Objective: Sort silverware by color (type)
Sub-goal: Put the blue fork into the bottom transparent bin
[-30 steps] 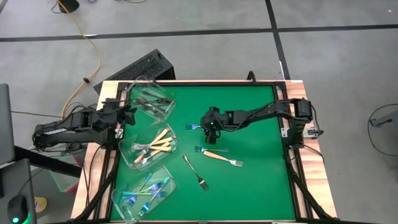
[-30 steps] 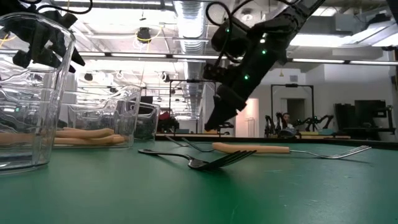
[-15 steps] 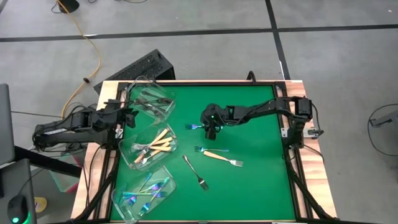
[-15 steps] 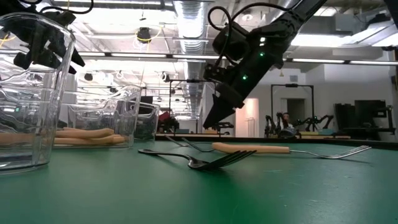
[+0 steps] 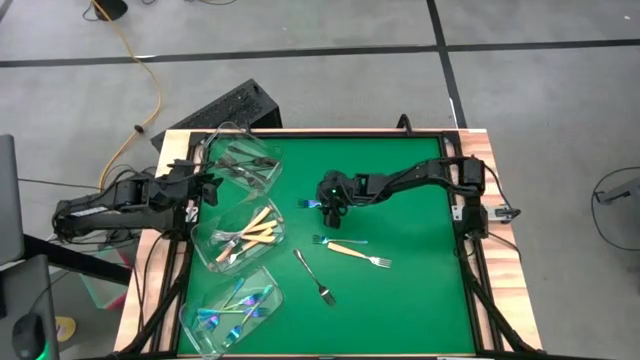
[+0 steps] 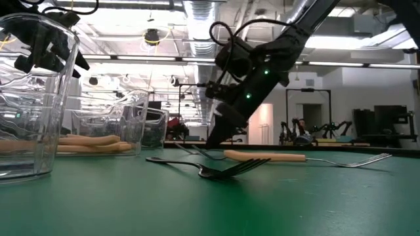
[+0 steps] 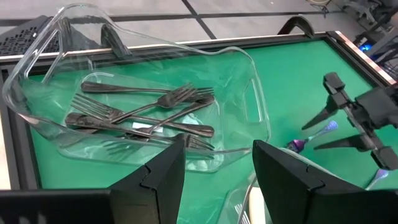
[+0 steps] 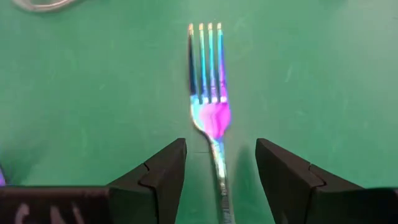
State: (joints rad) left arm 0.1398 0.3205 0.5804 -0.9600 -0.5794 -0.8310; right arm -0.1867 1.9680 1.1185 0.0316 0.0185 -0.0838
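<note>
Right claw point(image 8: 216, 171) spread wide, straddling iridescent fork point(image 8: 210, 102) at centre frame on green bench point(image 5: 410, 290). Left claw point(image 7: 216, 171) released, over metal-fork tub point(image 7: 249, 81), upper left.

The right gripper point(image 5: 327, 204) has been carried slightly leftward over the green mat, still close to its earlier spot near the middle. It has also been lowered: in the low view its dark fingertips point(image 6: 211, 145), a second ago held clear above the table, are now brought down almost to the surface. The small iridescent blue-purple fork point(image 8: 211, 106), earlier lying off to the gripper's left, is now straddled by the parted fingers, handle running between them.
</note>
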